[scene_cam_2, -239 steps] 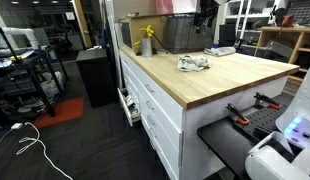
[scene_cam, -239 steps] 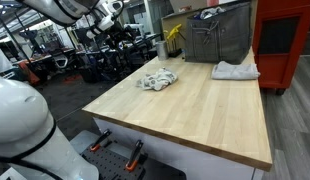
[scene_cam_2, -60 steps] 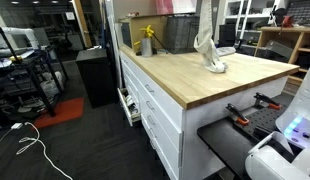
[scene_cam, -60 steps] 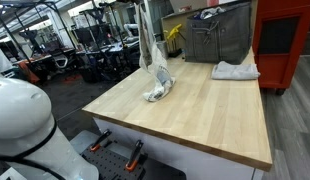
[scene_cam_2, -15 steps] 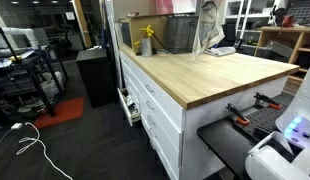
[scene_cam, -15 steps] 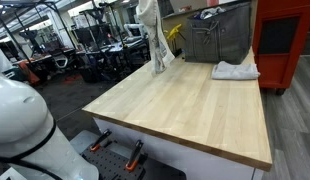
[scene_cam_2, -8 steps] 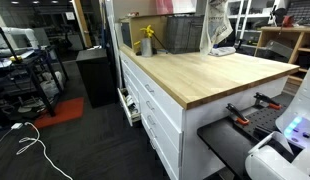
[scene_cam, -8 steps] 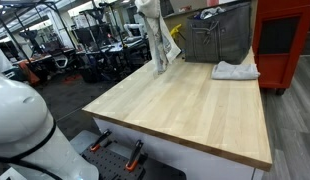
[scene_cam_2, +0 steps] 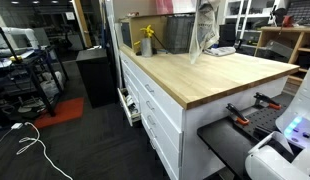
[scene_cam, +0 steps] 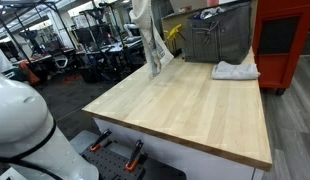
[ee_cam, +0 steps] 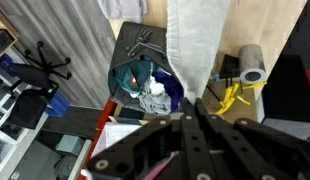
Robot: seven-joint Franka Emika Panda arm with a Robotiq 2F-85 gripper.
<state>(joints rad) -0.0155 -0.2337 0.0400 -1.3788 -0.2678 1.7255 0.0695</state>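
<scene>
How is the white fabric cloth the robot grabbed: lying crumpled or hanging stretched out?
Hanging stretched out. In both exterior views the white fabric cloth dangles lengthwise over the light wooden table, held by the shut gripper.

**Colour key.** Hanging cloth [scene_cam: 152,40]: pale grey-white, with a grey print. Tabletop [scene_cam: 195,105]: light honey wood with fine parallel plank lines. Folded cloth [scene_cam: 235,70]: light grey. Metal bin [scene_cam: 220,45]: steel grey. Cabinet [scene_cam: 285,40]: bright red. Object by the cylinder [scene_cam_2: 147,42]: yellow. Drawer fronts [scene_cam_2: 155,100]: white. Robot body [scene_cam: 25,120]: glossy white. Gripper [ee_cam: 192,112]: matt black. Heap of fabric [ee_cam: 145,82], seen in the wrist view: teal, dark blue and white. Cylinder [ee_cam: 252,62]: mid grey.
</scene>
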